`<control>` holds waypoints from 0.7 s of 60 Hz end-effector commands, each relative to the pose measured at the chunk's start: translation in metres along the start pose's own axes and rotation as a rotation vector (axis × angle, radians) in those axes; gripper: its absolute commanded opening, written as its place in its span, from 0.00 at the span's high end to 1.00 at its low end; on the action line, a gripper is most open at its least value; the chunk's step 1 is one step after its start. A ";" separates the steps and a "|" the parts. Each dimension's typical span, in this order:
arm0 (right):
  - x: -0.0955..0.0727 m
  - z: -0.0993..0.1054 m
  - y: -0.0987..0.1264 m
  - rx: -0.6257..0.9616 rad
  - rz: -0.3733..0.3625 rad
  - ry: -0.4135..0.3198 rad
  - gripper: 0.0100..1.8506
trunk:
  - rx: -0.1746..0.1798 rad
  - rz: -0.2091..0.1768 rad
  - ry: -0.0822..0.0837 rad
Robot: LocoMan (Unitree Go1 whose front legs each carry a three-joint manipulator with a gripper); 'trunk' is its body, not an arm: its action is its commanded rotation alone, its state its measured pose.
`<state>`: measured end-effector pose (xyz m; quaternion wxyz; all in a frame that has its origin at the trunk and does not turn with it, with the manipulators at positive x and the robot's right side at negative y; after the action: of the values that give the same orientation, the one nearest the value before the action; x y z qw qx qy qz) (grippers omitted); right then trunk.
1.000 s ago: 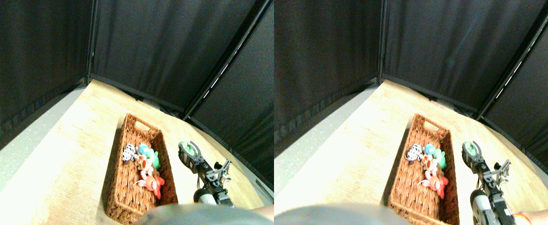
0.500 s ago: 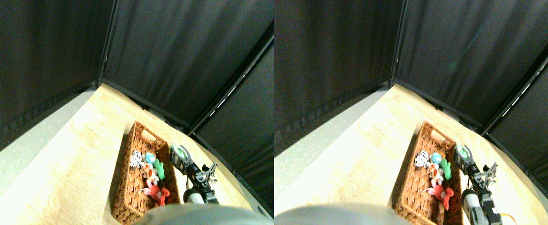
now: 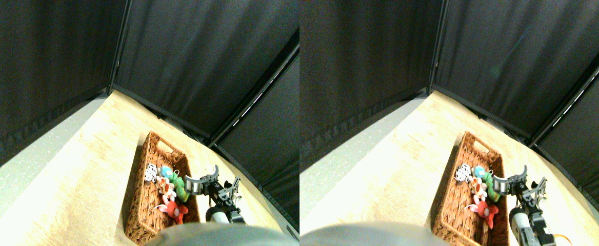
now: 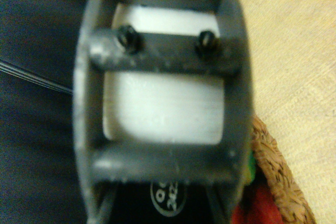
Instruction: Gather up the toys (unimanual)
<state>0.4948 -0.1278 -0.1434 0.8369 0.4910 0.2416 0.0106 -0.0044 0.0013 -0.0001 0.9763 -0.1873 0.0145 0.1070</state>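
A long brown wicker basket (image 3: 145,215) lies on the wooden table and holds the toys: a black-and-white spotted one (image 3: 151,173), a blue one (image 3: 165,170), an orange-white one (image 3: 166,187), a red one (image 3: 174,209) and green plush (image 3: 180,185) against the right wall. My right gripper (image 3: 202,178) hangs over the basket's right rim, open, one jaw beside the green plush and the other raised. Nothing shows between the jaws. The blurred wrist view is filled by the jaw frame, with the basket rim (image 4: 278,182) and a red toy (image 4: 257,214) at one corner.
Black curtains (image 3: 186,56) enclose the table's far and right sides. A grey floor strip (image 3: 17,169) runs along the table's left edge. Light wooden tabletop (image 3: 99,169) lies left of and behind the basket.
The gripper has swung left and down from beside the basket to its right rim. The green toy it carried is no longer between the jaws; more green plush now lies in the basket.
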 end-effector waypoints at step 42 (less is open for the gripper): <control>-0.058 0.081 -0.078 0.065 -0.055 -0.420 0.70 | 0.152 -0.142 0.078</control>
<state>0.4617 -0.2505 -0.1597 0.8470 0.5087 0.0937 -0.1226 -0.0022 -0.0040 -0.0027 0.9906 -0.1203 0.0393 0.0510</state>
